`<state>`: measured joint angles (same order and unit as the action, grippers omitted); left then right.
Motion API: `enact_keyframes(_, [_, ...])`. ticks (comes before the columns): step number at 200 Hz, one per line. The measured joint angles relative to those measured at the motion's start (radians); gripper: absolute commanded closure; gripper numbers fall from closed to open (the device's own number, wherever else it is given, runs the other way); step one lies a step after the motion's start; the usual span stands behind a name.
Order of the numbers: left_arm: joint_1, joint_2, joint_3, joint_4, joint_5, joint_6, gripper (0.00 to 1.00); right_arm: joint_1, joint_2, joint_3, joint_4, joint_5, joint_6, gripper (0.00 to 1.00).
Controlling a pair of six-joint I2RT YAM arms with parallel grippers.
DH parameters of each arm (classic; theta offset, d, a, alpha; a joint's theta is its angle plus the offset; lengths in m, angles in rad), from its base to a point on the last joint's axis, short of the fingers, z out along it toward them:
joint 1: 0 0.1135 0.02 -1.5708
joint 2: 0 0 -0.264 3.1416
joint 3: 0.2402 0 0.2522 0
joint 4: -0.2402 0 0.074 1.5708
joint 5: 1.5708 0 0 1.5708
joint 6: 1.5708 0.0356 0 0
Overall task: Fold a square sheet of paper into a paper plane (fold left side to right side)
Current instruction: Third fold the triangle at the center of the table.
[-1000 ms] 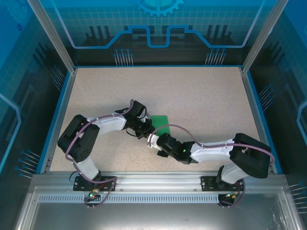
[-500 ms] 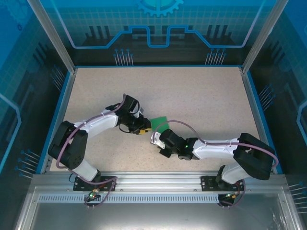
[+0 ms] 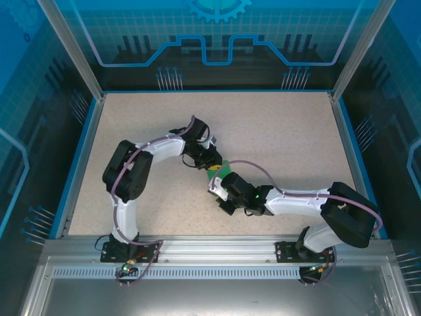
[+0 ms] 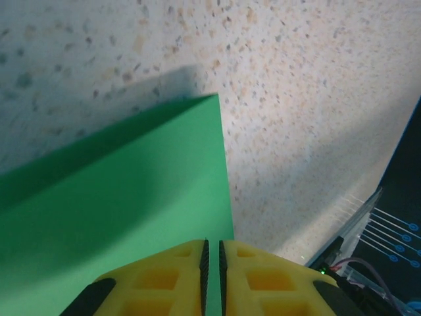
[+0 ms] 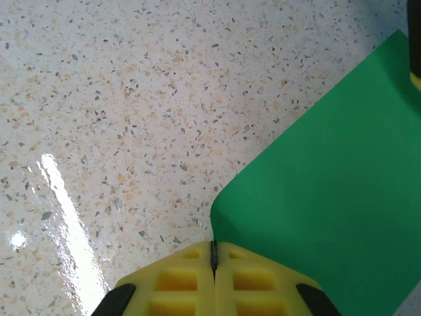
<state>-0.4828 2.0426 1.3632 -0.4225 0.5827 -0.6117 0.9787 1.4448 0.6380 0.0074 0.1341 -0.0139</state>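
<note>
The square sheet of paper (image 3: pixel 225 170) is a small patch of green at the table's middle, mostly covered by the two grippers. My left gripper (image 3: pixel 214 168) comes in from the upper left. In the left wrist view its yellow jaws (image 4: pixel 212 243) stand a narrow slit apart over the green sheet (image 4: pixel 131 197), with green showing through the slit. My right gripper (image 3: pixel 215 187) reaches in from the lower right. It is shut (image 5: pixel 213 245) on a curled-up edge of the paper (image 5: pixel 329 184), which spreads away to the right, partly lifted off the speckled table (image 5: pixel 131 99).
The speckled tabletop (image 3: pixel 283 131) is bordered by a blue rim (image 3: pixel 84 158) and metal posts. Both arms come close together at the middle. The aluminium base rail (image 3: pixel 210 253) runs along the near edge.
My left arm has swung up and to the right, so its gripper now reaches the paper from the upper left. Less green shows from above. The right gripper has kept its hold near the same spot.
</note>
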Motion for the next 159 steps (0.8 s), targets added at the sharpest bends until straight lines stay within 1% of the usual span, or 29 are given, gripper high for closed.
enact_keyframes(41, [-0.019, 0.089, 0.021, -0.030, 0.010, 0.038, 0.89, -0.035, 0.003, 0.008, 0.000, -0.062, 0.031, 1.00])
enact_keyframes(105, [-0.024, 0.089, 0.023, -0.033, 0.009, 0.072, 0.91, -0.169, 0.004, 0.008, -0.001, -0.196, 0.105, 1.00])
enact_keyframes(159, [-0.027, 0.089, 0.023, -0.033, 0.007, 0.073, 0.91, -0.240, 0.032, 0.013, -0.035, -0.238, 0.143, 1.00])
